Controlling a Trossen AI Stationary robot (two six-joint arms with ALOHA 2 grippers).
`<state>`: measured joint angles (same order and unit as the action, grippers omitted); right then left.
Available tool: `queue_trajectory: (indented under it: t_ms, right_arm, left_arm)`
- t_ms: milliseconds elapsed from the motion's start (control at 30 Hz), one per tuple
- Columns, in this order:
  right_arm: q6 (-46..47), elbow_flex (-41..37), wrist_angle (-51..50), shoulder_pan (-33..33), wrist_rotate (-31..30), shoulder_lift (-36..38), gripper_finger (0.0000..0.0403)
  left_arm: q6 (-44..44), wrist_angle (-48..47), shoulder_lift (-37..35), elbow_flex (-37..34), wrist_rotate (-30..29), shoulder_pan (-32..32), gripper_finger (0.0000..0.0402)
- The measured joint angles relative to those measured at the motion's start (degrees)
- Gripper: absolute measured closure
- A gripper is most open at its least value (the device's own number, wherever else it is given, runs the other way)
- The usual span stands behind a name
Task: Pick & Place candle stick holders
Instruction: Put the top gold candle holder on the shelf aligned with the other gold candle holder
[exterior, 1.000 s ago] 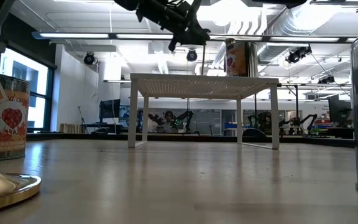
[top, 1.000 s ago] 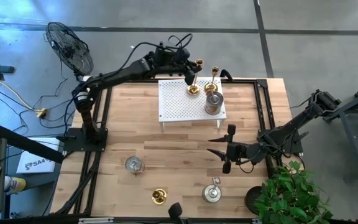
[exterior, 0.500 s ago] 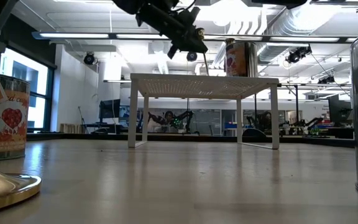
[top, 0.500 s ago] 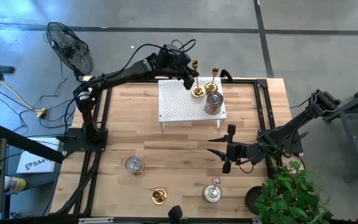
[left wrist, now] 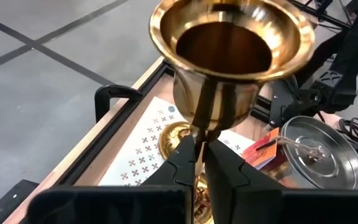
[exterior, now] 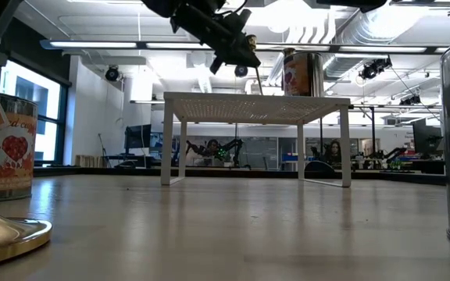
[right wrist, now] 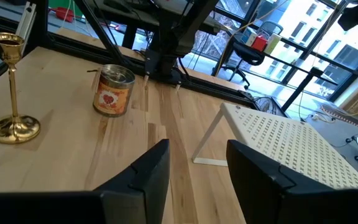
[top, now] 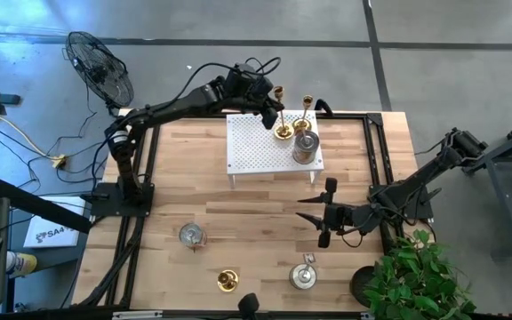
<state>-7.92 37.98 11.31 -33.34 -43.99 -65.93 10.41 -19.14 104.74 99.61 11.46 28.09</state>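
On the white perforated rack [top: 256, 142] at the table's far side stand two slim gold candlesticks and a squat silvery holder with a red label [top: 306, 148]. My left gripper [top: 272, 110] is shut on the left candlestick [top: 281, 124], whose wide cup [left wrist: 232, 50] fills the left wrist view. The other candlestick [top: 303, 116] stands just to its right on its round base. My right gripper [top: 322, 213] hovers open over the table's right half, holding nothing. Near the front edge stand a gold candlestick [top: 228, 281] and two squat holders [top: 191, 235], [top: 303, 276]. My left gripper pinches the candlestick's thin stem [left wrist: 199, 127] just below the cup, between its two fingertips [left wrist: 185, 158]. The fingers slant down from the table's far left and lie across the stem. The candlestick stands upright, its round base [top: 282, 132] on the rack.
The rack stands on thin legs [exterior: 167, 140] above the wooden table [top: 238, 204]. A black frame [top: 376, 151] runs along the table's edges. A fan [top: 100, 67] stands off the far left corner and a plant [top: 416, 276] off the near right.
My left gripper has tipped a little downward and shut on the left candlestick's stem. The candlestick's base has shifted slightly toward the right and near side on the rack. My right gripper has kept still.
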Motion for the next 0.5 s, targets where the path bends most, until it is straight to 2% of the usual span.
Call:
queue_trajectory:
  t_ms: [233, 433, 500]
  right_arm:
    - [0.0, 0.0, -0.5, 0.0, 0.0, 0.0, 0.0249]
    - [0.0, 0.0, -0.6, 0.0, 0.0, 0.0, 0.0249]
    - [0.0, 0.0, -0.8, 0.0, 0.0, 0.0, 0.0249]
  left_arm:
    - [-1.8, -1.1, -0.4, 0.0, -3.4, -0.5, 0.0386]
    - [-3.3, -2.5, -0.4, 0.6, -3.6, -0.5, 0.0386]
    - [-4.7, -3.8, -0.4, 1.1, -5.7, -1.0, 0.0386]
